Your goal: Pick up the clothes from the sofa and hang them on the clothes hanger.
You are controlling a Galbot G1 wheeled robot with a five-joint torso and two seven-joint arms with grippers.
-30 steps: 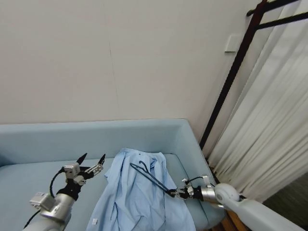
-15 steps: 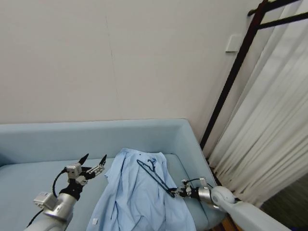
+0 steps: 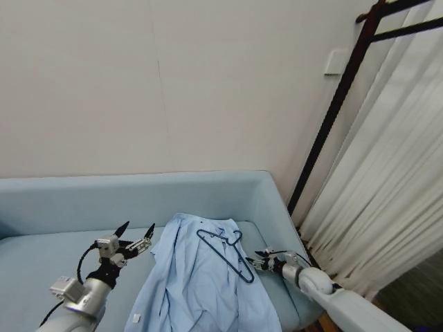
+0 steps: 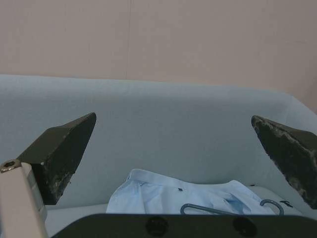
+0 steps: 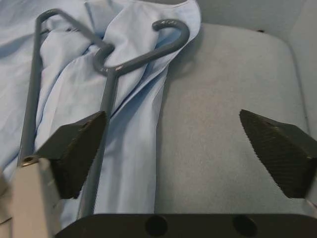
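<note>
Big light-blue sofa (image 3: 83, 197) takes up the lower half of the head view, sitting against a plain wall. Off to the robot's right there's a white curtain (image 3: 387, 173) with a dark clothes rack (image 3: 330, 117) standing in front of it, just past the sofa arm.

The shirt (image 3: 201, 290) is on the seat cushion toward the right end. It's pale blue, rumpled, lying flat-ish with the collar end up near the backrest. A dark grey wire hanger (image 3: 223, 257) lies on top of it, hook end toward the collar, not threaded into the sleeves as far as I can see.

The right gripper (image 3: 261, 259) is low over the seat at the shirt's right edge. Its claws are spread wide and have hold of nothing. In the right wrist view (image 5: 172, 113) the hanger's bar (image 5: 110, 94) runs just beside one finger; can't tell if it's touching.

The left gripper (image 3: 136, 228) hangs over bare cushion just left of the shirt, also spread wide and empty, pointing at the backrest (image 4: 148, 124).
</note>
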